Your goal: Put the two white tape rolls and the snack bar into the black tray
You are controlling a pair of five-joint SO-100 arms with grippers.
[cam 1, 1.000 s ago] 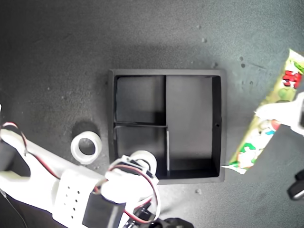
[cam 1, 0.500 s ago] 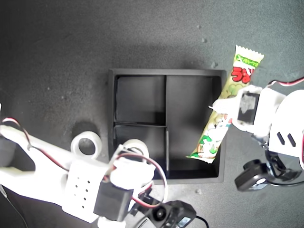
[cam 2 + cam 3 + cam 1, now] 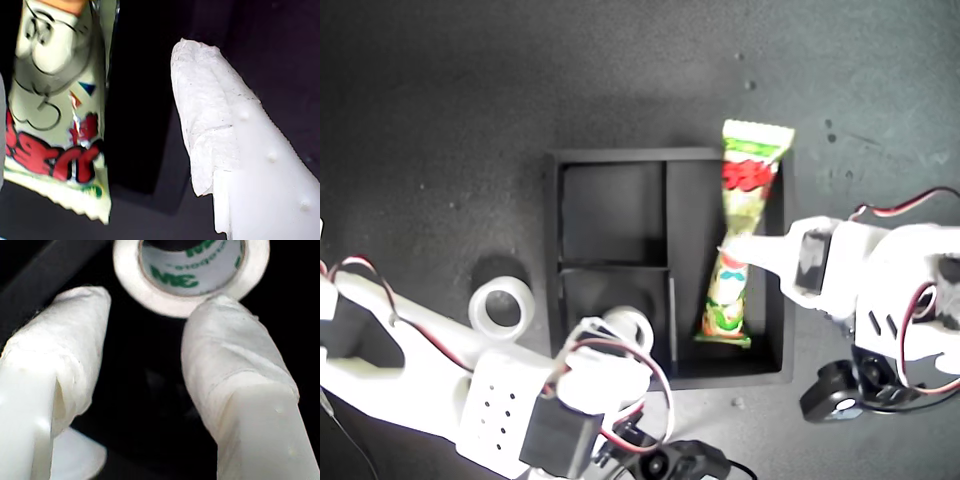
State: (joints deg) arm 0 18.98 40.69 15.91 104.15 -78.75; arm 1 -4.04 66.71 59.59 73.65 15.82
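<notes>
Dark mat. Tray (image 3: 775, 365): bar (image 3: 735, 240) in its long compartment in the exterior view, far end overhanging the rim, my first gripper (image 3: 752, 248) gripping it. One roll (image 3: 628, 330) in the near-left compartment, my second gripper (image 3: 145, 335) spread. Other roll (image 3: 502, 309) left outside; judged next: let go of the bar, fetch it.

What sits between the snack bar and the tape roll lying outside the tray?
In the exterior view, the black tray wall and the other tape roll lie between the snack bar and the outside tape roll.
</notes>
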